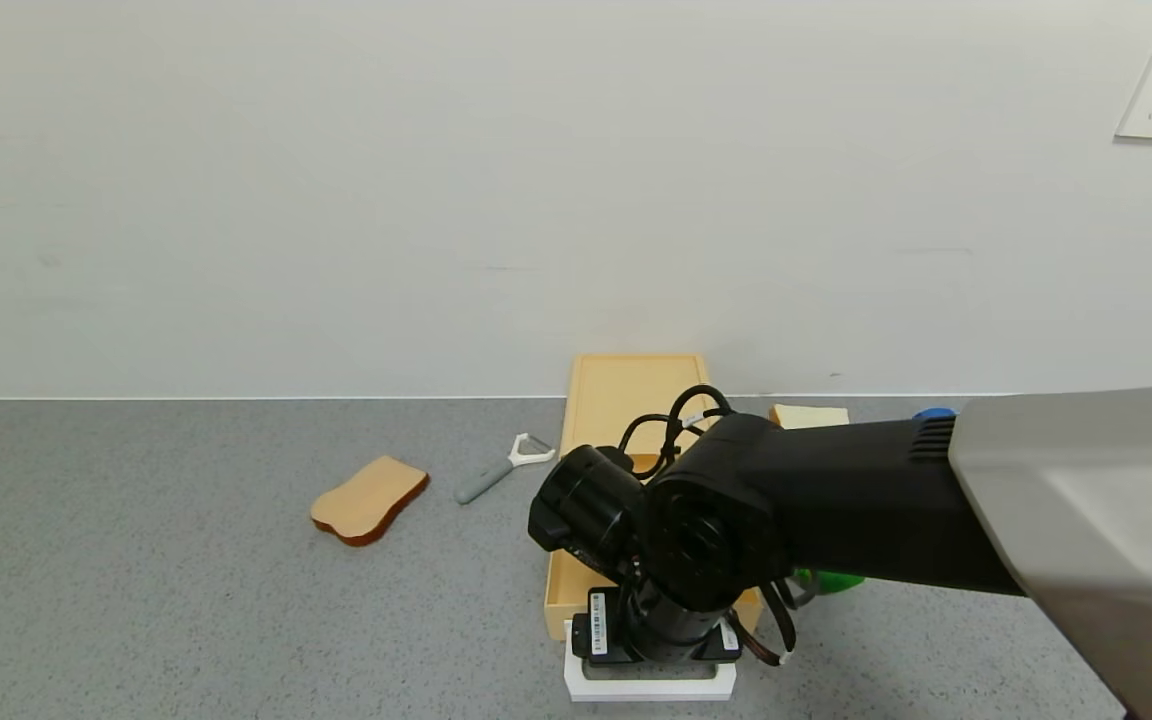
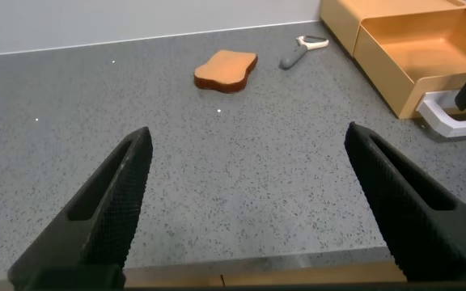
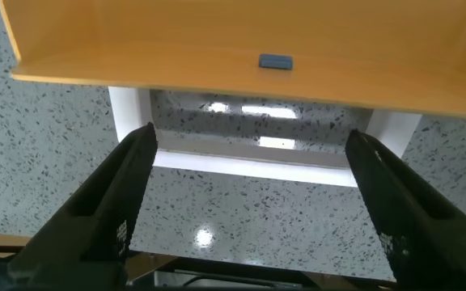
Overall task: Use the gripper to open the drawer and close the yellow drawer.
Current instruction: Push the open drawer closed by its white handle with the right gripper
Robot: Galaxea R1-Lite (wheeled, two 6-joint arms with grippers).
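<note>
Drawer (image 1: 626,420) sits mid-worktop (image 1: 186,560) against the wall, its tray pulled out toward the robot. The right claw (image 3: 249,202) hangs above the white loop handle (image 3: 253,166), fingers spread wide and holding nothing, probably placed to push the tray shut. The left claw (image 2: 249,210), also spread, idles well to the left.
</note>
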